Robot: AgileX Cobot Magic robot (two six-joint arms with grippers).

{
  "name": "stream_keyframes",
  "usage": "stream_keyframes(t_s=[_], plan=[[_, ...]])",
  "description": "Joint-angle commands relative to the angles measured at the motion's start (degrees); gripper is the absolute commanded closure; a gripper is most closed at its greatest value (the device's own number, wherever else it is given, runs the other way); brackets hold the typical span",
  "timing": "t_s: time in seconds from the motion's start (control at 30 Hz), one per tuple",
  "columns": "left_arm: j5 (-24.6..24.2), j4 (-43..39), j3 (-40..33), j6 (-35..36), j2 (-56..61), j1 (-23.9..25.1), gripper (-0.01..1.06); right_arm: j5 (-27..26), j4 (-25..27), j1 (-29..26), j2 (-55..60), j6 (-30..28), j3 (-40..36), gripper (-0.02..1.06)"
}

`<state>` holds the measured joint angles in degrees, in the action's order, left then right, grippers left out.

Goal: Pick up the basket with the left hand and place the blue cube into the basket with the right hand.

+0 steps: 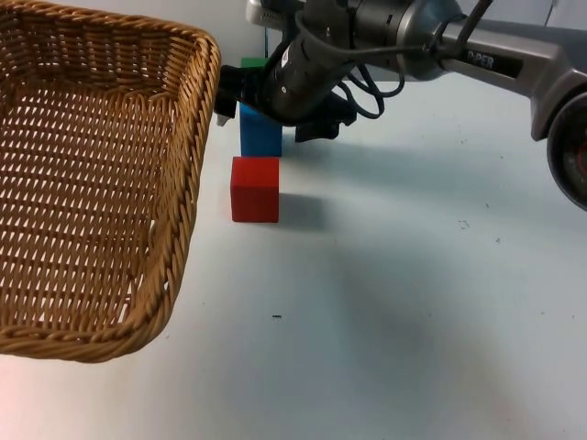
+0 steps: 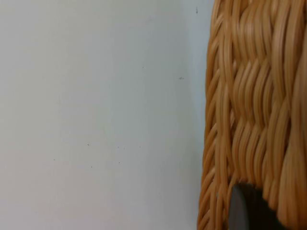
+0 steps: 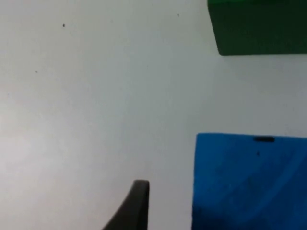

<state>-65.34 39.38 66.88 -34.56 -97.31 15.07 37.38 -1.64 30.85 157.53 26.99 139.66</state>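
Both tools busy: left tool (image 2: 249,211) grips the basket (image 1: 92,183) rim, aloft; right tool (image 1: 252,105), fingers spread, straddles the blue cube (image 1: 260,133).

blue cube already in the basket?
No. The blue cube sits on the table between the red and green cubes, outside the basket, under the right hand.

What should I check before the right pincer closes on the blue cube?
1. Basket lifted, rim by the left pincer's fingertip: ok.
2. Right pincer at the blue cube: ok.
3. Cube between the fingers: cannot tell; one fingertip is beside the cube.
4. Red cube touching the blue one: cannot tell.
5. Green cube apart from it: ok.
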Motion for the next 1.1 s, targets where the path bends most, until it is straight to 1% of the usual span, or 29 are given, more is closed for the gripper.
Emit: stream_keyframes(t_s=[0.0, 0.07, 0.1, 0.13, 0.17, 0.2, 0.27, 0.33, 0.37, 0.43, 0.5, 0.53, 0.57, 0.6, 0.63, 0.67, 0.7, 0.83, 0.93, 0.97, 1.0, 1.07], plan=[[-0.7, 2.3, 0.4, -0.2, 0.8, 0.0, 1.05, -0.6, -0.1, 0.3, -0.1, -0.5, 0.5, 0.13], [-0.7, 2.3, 0.4, -0.2, 0.8, 0.0, 1.05, -0.9, -0.1, 0.3, -0.1, -0.5, 0.5, 0.14], [-0.7, 2.3, 0.4, -0.2, 0.8, 0.0, 1.05, -1.3, -0.2, 0.3, -0.1, -0.5, 0.5, 0.17], [-0.7, 2.3, 0.4, -0.2, 0.8, 0.0, 1.05, -1.5, -0.2, 0.3, -0.1, -0.4, 0.5, 0.21], [-0.7, 2.3, 0.4, -0.2, 0.8, 0.0, 1.05, -1.6, -0.2, 0.3, -0.1, -0.1, 0.5, 0.28], [-0.7, 2.3, 0.4, -0.2, 0.8, 0.0, 1.05, -1.6, -0.2, 0.3, -0.1, -0.1, 0.5, 0.28], [-0.7, 2.3, 0.4, -0.4, 0.8, 0.0, 1.05, -1.7, -0.4, 0.3, -0.1, 0.0, 0.5, 0.37], [-0.7, 2.3, 0.4, -0.4, 0.8, 0.0, 1.05, -1.7, -1.2, 0.3, -0.1, 0.9, 0.5, 0.42], [-0.7, 2.3, 0.4, -0.4, 0.8, 0.0, 1.05, -1.7, -1.2, 0.3, -0.1, 0.9, 0.5, 0.42], [-0.7, 2.3, 0.4, -0.4, 0.8, 0.0, 1.05, -1.3, -1.2, 0.3, -0.1, 1.5, 0.5, 0.49], [-0.7, 2.3, 0.4, -0.4, 0.8, 0.0, 1.05, -1.3, -1.2, 0.3, -0.1, 1.5, 0.5, 0.63], [-0.7, 2.3, 0.4, -0.4, 0.8, 0.0, 1.05, -1.3, -1.2, 0.3, -0.1, 1.5, 0.5, 0.63], [-0.7, 2.3, 0.4, -0.4, 0.8, 0.0, 1.05, -1.3, -1.2, 0.3, -0.1, 1.5, 0.5, 0.73], [-0.7, 2.3, 0.4, -0.4, 0.8, 0.0, 1.05, -1.3, -1.1, 0.3, -0.1, 1.5, 0.5, 0.87], [-0.7, 2.3, 0.4, -0.4, 0.8, 0.0, 1.05, -1.3, -1.1, 0.3, -0.2, 1.5, 0.5, 0.98], [-0.7, 2.3, 0.4, -0.4, 0.8, 0.0, 1.05, -1.3, -1.1, 0.3, -0.2, 1.5, 0.5, 0.98], [-0.7, 2.3, 0.4, -0.4, 0.8, 0.0, 1.05, -1.4, -1.1, 0.3, -0.3, 1.5, 0.6, 1.05], [-0.6, 2.3, 0.4, -0.4, 0.8, 0.0, 1.05, -0.7, -0.7, 0.3, -0.5, 1.5, 2.0, 1.05], [-0.6, 2.4, 0.4, -0.1, 0.8, 0.0, 1.05, 1.0, -0.7, 0.3, -1.6, 1.5, 3.8, 1.05], [-0.6, 2.4, 0.4, 0.0, 0.8, 0.0, 1.05, 3.5, -1.3, 0.3, -2.4, 1.5, 4.8, 1.05], [-0.6, 2.4, 0.4, 0.0, 0.8, 0.0, 1.05, 3.5, -1.3, 0.3, -2.4, 1.5, 4.8, 1.05], [-0.6, 2.5, 0.4, 0.0, 0.3, 0.0, 1.05, 7.1, -1.5, 0.3, -3.6, 1.2, 6.3, 1.05]])
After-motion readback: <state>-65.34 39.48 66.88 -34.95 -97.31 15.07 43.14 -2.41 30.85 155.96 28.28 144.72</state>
